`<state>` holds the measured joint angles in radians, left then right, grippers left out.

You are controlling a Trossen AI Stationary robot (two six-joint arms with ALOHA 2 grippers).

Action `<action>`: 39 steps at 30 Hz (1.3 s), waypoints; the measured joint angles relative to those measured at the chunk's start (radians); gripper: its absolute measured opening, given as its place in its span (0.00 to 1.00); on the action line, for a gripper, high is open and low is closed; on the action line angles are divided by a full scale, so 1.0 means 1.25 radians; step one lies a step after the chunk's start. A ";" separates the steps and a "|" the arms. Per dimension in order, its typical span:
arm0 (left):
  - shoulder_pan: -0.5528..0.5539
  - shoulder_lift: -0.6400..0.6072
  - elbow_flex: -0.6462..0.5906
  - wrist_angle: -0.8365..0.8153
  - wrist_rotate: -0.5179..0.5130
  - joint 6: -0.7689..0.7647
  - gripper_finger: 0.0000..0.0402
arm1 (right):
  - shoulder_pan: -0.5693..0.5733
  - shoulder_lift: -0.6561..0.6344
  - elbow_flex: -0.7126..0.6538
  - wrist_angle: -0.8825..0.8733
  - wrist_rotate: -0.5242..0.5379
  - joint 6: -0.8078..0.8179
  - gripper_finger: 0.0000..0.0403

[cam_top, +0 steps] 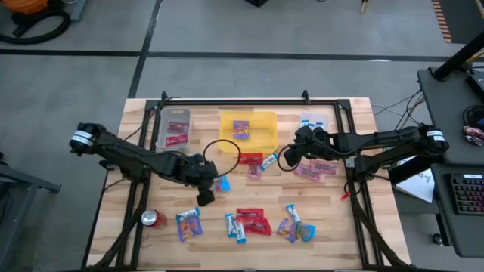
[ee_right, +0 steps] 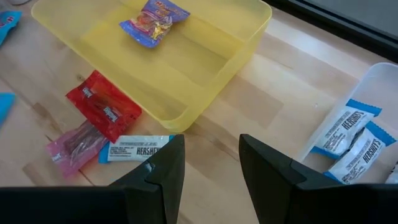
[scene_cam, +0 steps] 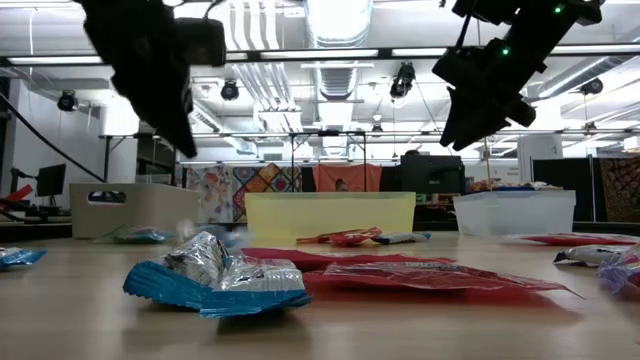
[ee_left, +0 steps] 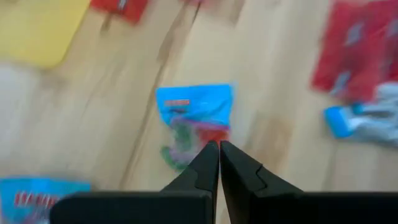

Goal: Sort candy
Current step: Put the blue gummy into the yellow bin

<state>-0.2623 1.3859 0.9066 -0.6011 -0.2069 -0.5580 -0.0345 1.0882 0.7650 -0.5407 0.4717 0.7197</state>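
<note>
- three bins along the top: grey bin (cam_top: 173, 128), yellow bin (cam_top: 248, 130), clear bin (cam_top: 316, 125)
- one soda can (cam_top: 153, 219), lower left
- three Hershey bars (ee_right: 348, 137) in the clear one
- one purple packet (cam_top: 240, 128) in the yellow

table (cam_top: 333, 227): pale wood, visible grain, kinda matt | candy (cam_top: 253, 221): shiny crinkly wrappers, foil-looking | yellow bin (ee_right: 205, 68): smooth see-through plastic | soda can (cam_top: 153, 219): glossy metal | gripper fingers (ee_right: 163, 168): matt dark plastic-looking
</note>
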 joint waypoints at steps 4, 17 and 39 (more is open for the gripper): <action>0.000 -0.028 -0.001 0.006 -0.003 0.006 0.00 | 0.001 0.000 0.000 0.000 0.000 -0.010 0.36; -0.017 0.080 -0.065 0.203 -0.008 0.250 0.17 | 0.009 0.000 0.000 0.000 -0.001 -0.029 0.36; 0.027 0.114 -0.233 0.499 -0.010 0.223 0.44 | 0.040 0.000 -0.001 0.001 -0.001 -0.018 0.36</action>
<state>-0.2287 1.5279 0.6148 0.0229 -0.2200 -0.2790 0.0154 1.0882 0.7643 -0.5392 0.4706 0.6978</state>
